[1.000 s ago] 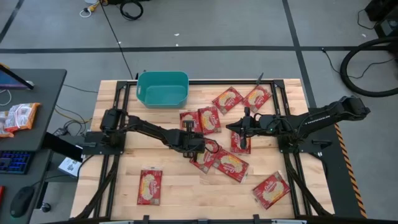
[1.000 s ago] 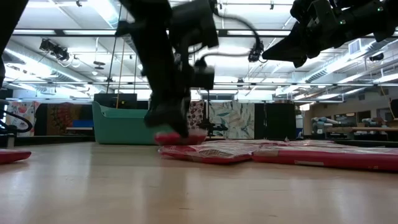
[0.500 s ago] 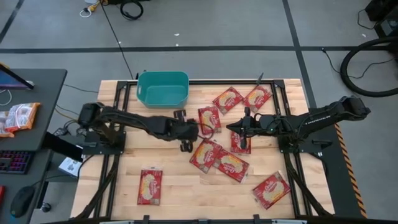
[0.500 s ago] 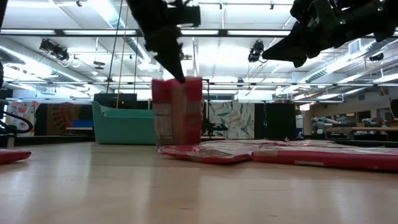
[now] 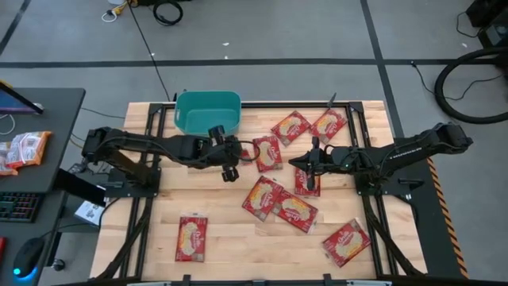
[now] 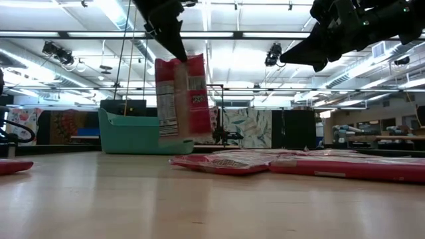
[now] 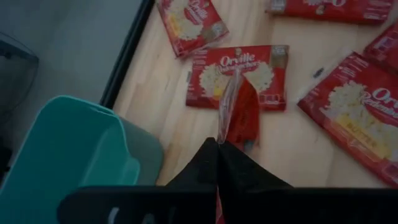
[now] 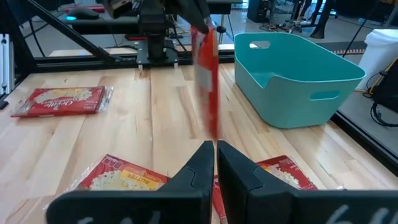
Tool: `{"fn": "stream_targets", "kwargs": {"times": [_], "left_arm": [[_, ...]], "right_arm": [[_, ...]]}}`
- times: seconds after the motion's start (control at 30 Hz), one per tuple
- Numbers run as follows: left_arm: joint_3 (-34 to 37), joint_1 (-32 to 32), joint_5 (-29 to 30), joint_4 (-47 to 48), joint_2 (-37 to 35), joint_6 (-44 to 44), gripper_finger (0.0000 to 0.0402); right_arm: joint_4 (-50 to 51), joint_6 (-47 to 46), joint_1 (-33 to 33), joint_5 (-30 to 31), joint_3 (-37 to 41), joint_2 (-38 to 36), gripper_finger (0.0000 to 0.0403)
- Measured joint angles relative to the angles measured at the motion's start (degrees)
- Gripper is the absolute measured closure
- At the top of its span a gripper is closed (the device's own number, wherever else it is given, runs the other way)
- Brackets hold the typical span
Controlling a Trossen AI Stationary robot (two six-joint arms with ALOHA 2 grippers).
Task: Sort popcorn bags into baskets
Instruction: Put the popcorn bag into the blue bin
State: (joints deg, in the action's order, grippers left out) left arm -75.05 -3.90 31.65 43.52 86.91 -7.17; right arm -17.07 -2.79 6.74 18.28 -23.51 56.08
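Left end effector (image 6: 174,48) above hanging popcorn bag (image 6: 181,96)

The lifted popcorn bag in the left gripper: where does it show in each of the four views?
High view: the lifted popcorn bag is mid-table, just below the teal bin.
Low view: hanging clear of the table, right of the bin.
Left wrist view: edge-on past the fingers.
Right wrist view: upright, left of the bin.
Shared landmark: the teal bin.

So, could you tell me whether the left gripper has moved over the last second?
Yes. The left gripper, shut on a popcorn bag, has lifted it off the table and carried it toward the teal basket.
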Motion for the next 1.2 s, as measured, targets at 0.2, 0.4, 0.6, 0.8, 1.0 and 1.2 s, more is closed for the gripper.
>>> {"fn": "stream_targets", "kwargs": {"times": [0.2, 0.4, 0.6, 0.8, 1.0, 1.2], "left_arm": [[0.04, -0.02, 1.86, 1.99, -1.48, -0.39, 0.0400], [0.04, 1.16, 4.00, 4.70, -4.96, -1.20, 0.0400], [0.02, 4.80, 4.41, 7.49, -9.40, -2.67, 0.0400], [0.03, 11.09, 4.42, 9.13, -13.30, -3.95, 0.0400], [-1.76, 16.65, 3.74, 10.42, -16.18, -7.37, 0.0400], [-4.79, 25.63, -2.56, 11.32, -17.05, -9.51, 0.0400]], "right_arm": [[0.03, 0.00, 0.00, 0.00, 0.00, 0.00, 0.0379], [-0.29, 0.27, 0.00, 0.00, 0.00, 0.00, 0.0379], [-0.50, 0.44, 0.00, 0.02, -0.02, 0.00, 0.0379], [-0.98, 0.94, -0.02, -0.02, -0.07, 0.00, 0.0379], [-0.87, 0.94, 0.00, -0.23, -0.07, 0.00, 0.0379], [-1.35, 1.33, 0.04, -0.85, -0.07, 0.00, 0.0379]]}}
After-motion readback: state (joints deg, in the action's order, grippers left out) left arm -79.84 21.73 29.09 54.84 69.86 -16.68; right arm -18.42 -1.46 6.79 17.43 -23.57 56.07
